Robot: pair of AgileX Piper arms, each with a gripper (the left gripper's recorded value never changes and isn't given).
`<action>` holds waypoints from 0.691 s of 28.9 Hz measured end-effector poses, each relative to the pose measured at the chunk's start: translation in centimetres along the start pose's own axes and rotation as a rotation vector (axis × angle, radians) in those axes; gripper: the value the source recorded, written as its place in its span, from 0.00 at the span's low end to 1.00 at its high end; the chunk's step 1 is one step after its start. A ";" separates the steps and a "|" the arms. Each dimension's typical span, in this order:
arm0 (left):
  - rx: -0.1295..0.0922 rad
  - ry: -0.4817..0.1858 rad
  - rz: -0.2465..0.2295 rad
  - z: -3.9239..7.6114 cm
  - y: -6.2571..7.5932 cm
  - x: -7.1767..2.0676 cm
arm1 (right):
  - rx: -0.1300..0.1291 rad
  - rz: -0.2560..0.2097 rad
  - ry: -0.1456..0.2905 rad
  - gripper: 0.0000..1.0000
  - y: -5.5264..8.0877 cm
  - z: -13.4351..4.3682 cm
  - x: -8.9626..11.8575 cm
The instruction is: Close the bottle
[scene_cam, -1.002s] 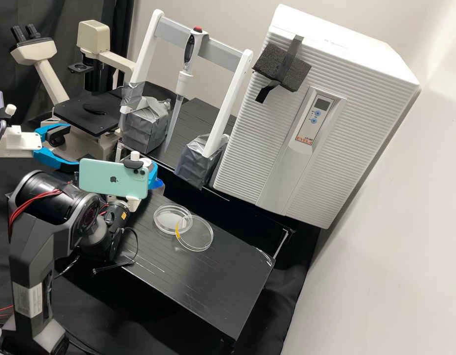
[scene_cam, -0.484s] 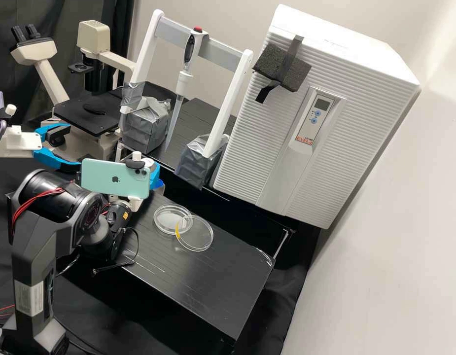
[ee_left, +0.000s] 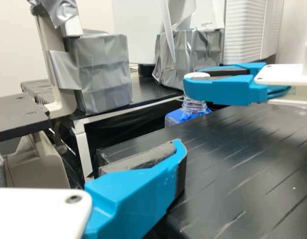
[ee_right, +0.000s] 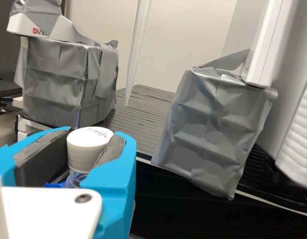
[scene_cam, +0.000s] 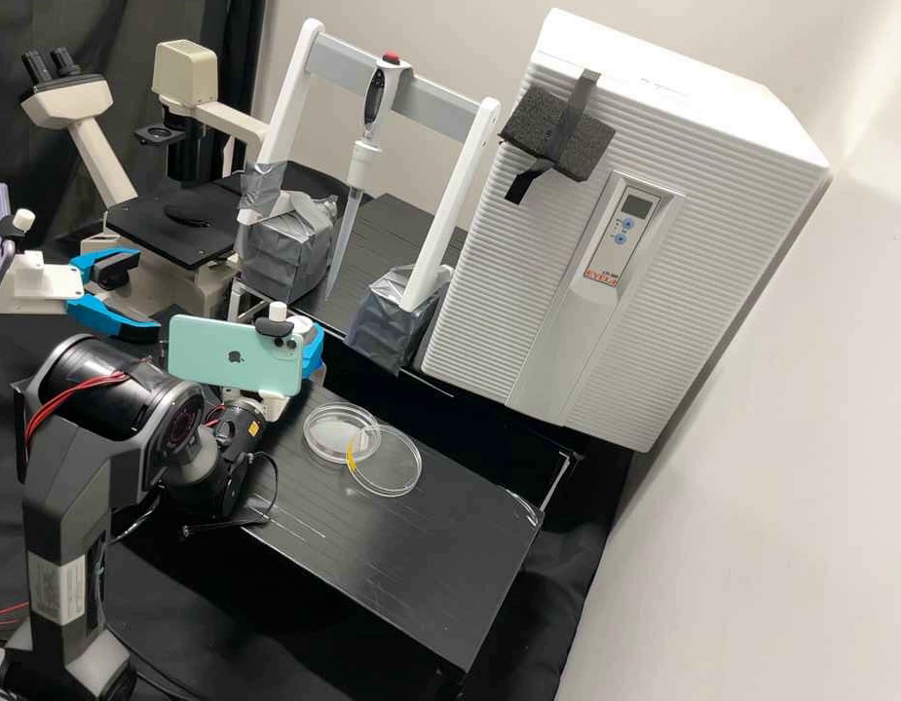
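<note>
A pale right wall (scene_cam: 810, 467) and a pale far wall (scene_cam: 469, 44) meet behind the bench, and a black curtain (scene_cam: 226, 39) hangs at the far left. The black bench (scene_cam: 421, 555) stands over black cloth (scene_cam: 275, 643). At its far right sits a tall white ribbed cabinet (scene_cam: 528, 292) with a dark foam block (scene_cam: 557, 131) strapped to its top edge. Left of it a white stand (scene_cam: 440, 102), its feet wrapped in grey tape (scene_cam: 284, 243), holds a pipette (scene_cam: 357, 166). A microscope (scene_cam: 177, 83) stands at the far left. Two clear dishes (scene_cam: 387, 467) lie overlapping on the near part of the bench. The light is soft, with a faint shadow on the right wall.
</note>
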 end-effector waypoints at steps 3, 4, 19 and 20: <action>0.000 0.000 0.000 0.0 0.0 0.00 | 0.000 -0.001 0.002 0.00 0.0 -0.1 0.0; 0.000 0.000 0.000 0.0 0.0 0.00 | 0.000 -0.003 0.004 0.00 -0.1 -0.1 0.0; 0.000 0.000 0.000 0.0 0.0 0.00 | 0.008 -0.010 -0.003 1.00 -0.4 -0.2 -0.2; 0.000 0.000 0.000 0.0 0.0 0.00 | 0.008 -0.010 -0.003 1.00 -0.4 -0.2 -0.2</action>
